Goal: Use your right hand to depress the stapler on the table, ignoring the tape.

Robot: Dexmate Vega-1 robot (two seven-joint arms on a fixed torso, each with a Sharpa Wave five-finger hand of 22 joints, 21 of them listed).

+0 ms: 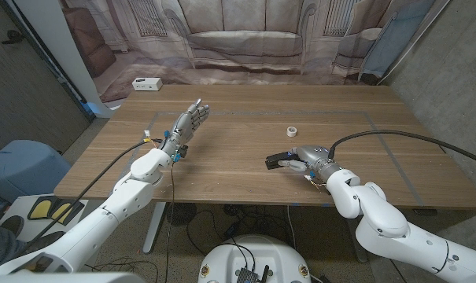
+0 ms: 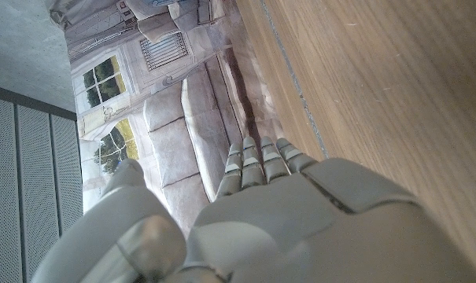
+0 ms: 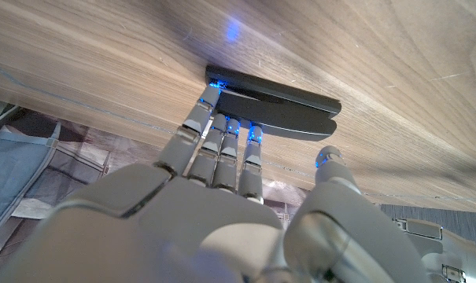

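The right robot hand [image 1: 303, 159], fingers extended and gripping nothing, rested its fingertips [image 3: 222, 124] on the black stapler [image 1: 278, 162], which lay lengthwise across them near the surface's [image 1: 245, 189] front edge.

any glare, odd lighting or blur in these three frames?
Right wrist view: blue glow on the right hand's fingertips at the stapler, with a blue spot on the table above; near palm soft. Left wrist view: left hand close to the lens and blurred, wood grain sharp. Head view: even light, no strong glare, the tape small but clear.
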